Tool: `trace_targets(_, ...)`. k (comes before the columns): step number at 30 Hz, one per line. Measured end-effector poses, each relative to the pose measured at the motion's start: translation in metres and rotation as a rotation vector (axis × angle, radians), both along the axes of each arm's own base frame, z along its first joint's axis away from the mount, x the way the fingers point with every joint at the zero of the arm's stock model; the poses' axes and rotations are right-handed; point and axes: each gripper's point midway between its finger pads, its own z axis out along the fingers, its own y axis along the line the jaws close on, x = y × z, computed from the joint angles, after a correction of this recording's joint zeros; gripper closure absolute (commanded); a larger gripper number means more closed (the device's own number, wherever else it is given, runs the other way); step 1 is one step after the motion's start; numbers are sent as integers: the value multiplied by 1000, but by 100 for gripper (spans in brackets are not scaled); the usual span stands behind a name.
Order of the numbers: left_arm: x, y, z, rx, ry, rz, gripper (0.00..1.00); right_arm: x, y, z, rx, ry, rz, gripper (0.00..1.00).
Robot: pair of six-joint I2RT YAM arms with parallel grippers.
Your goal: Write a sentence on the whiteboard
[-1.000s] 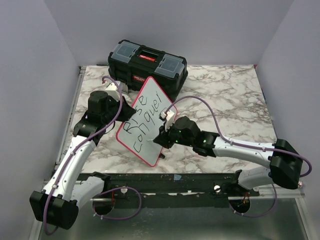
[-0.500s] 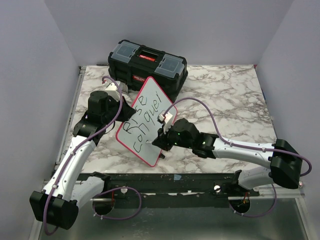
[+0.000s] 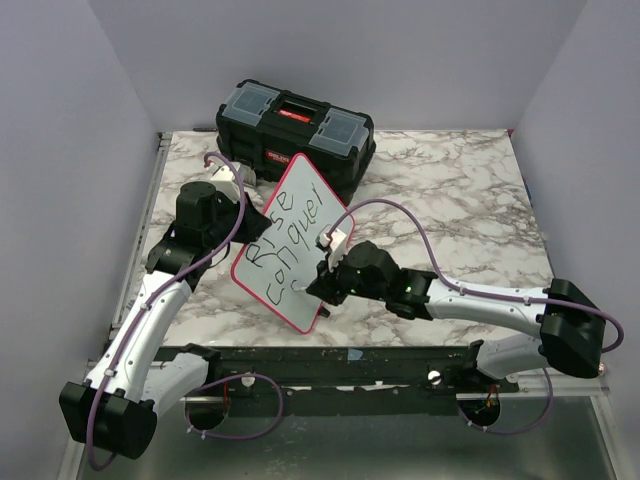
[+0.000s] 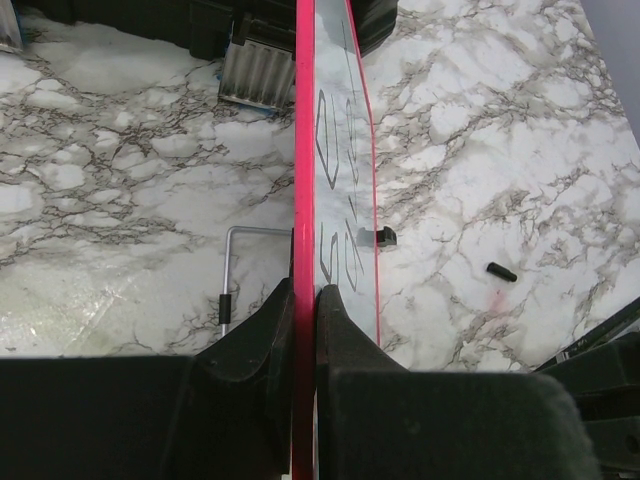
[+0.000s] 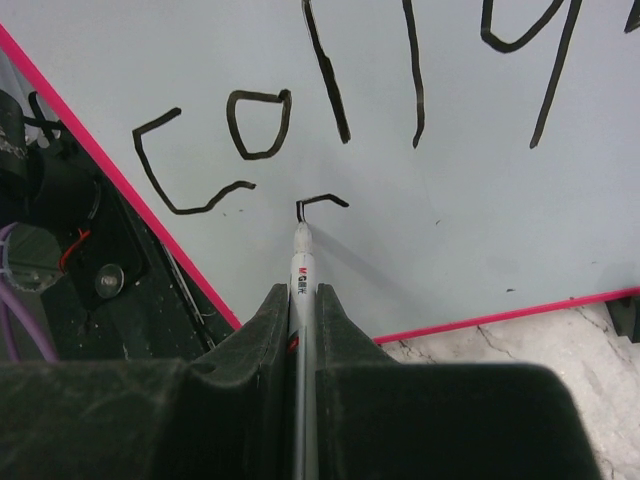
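From above, the whiteboard (image 3: 305, 190) is seen propped on edge on the table (image 3: 450, 190), just before the toolbox (image 3: 295, 128). Its lid is shut, so nothing inside can be told. 2 lines of the sentence (image 3: 283, 262) are written. At the left wrist, the left claw (image 4: 303, 305) is clamped on the board's rim. At the right wrist, the right claw (image 5: 303, 300) is closed on the marker (image 5: 301, 255), its tip pressed to the first stroke of line 3 — barely begun, it is judged.

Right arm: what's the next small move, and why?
Probably drag the tip of the slim pale marker pen slightly down toward the near edge of the glossy white, pink-rimmed whiteboard: below "conquer" only a small black hook is drawn, with the tip at its end. Right gripper is shut on the pen; left gripper clamps the board.
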Motion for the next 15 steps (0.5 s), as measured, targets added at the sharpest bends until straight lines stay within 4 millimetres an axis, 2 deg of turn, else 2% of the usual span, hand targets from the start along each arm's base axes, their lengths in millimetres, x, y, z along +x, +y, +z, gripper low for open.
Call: trace_targets(15, 0, 0, 0, 1, -1, 1, 100, 0, -10, -14, -39, 1, -31, 99)
